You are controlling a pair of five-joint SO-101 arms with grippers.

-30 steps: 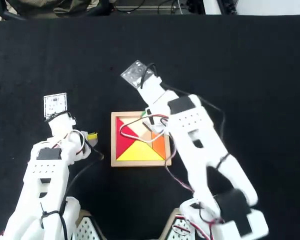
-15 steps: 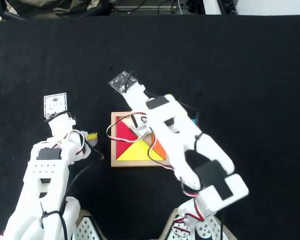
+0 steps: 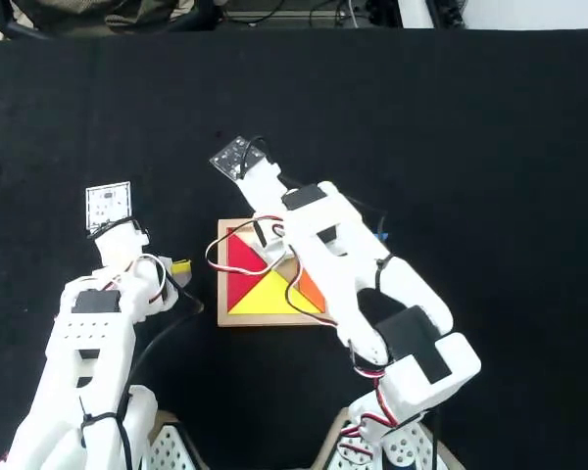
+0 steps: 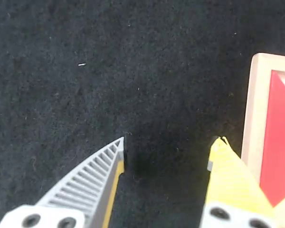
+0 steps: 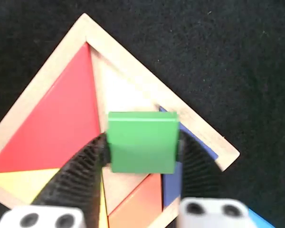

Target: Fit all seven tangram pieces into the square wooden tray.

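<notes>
Btwn right fingers (image 5: 80, 175), green sq. (image 5: 141, 141) above tray (image 5: 130, 64).

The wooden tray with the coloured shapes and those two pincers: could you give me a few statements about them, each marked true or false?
1. The right pincer holds a green square above the tray. True.
2. The left pincer grips a red piece. False: it is open and empty, over the black table beside the tray's edge.
3. A red triangle lies inside the tray. True.
4. The tray is completely filled. False: a bare wood patch shows next to the red triangle.
5. The yellow triangle lies on the table outside the tray. False: it sits in the tray, next to the red triangle.
</notes>
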